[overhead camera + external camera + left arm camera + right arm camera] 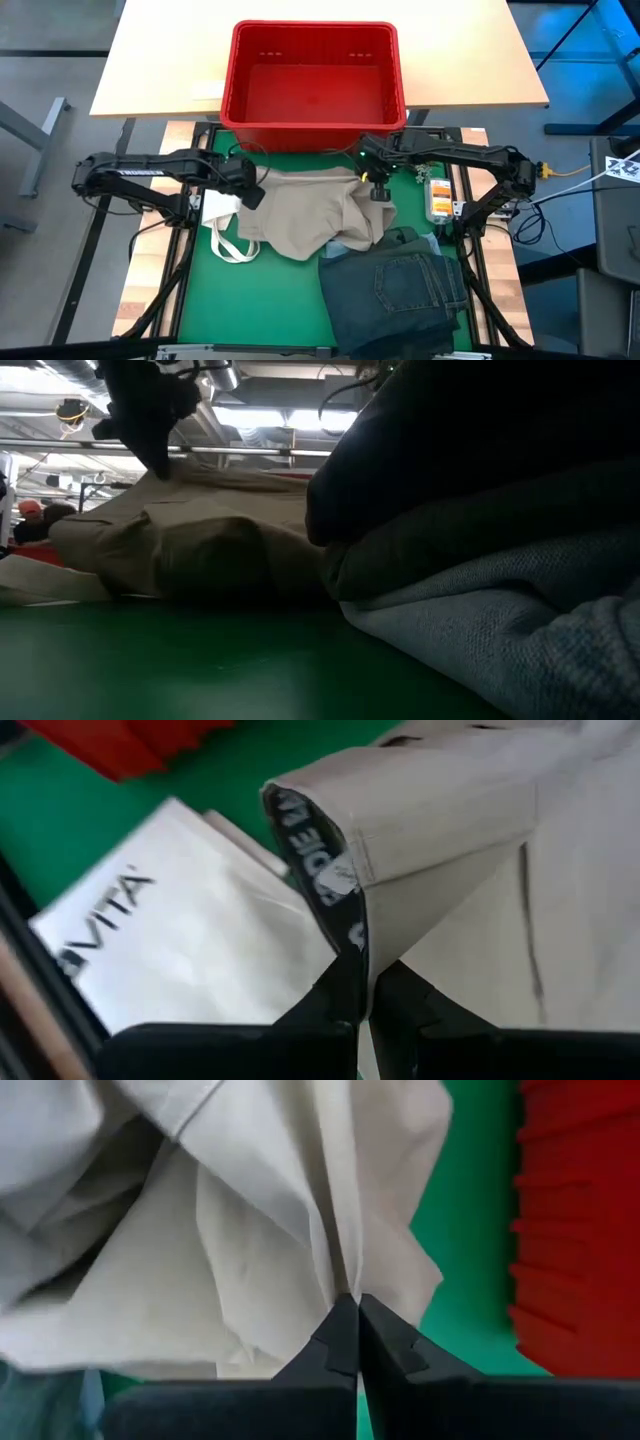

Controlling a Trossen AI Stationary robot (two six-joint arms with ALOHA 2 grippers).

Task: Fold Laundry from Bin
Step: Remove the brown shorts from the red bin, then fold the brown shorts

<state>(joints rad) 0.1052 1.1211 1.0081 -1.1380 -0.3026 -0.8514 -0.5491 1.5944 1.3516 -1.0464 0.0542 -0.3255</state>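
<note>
Jaws of both grippers are closed, each pinching an edge of the khaki garment (pixel 320 212). Left gripper (pixel 252 195), its arm reaching in horizontally from the left, clamps the garment's edge beside the white tote bag (pixel 222 222). Right gripper (pixel 379 190), arm bent at the elbow, holds the opposite edge just before the red bin (pixel 315 80). Folded jeans (pixel 400 290) lie nearer the table's front.
</note>
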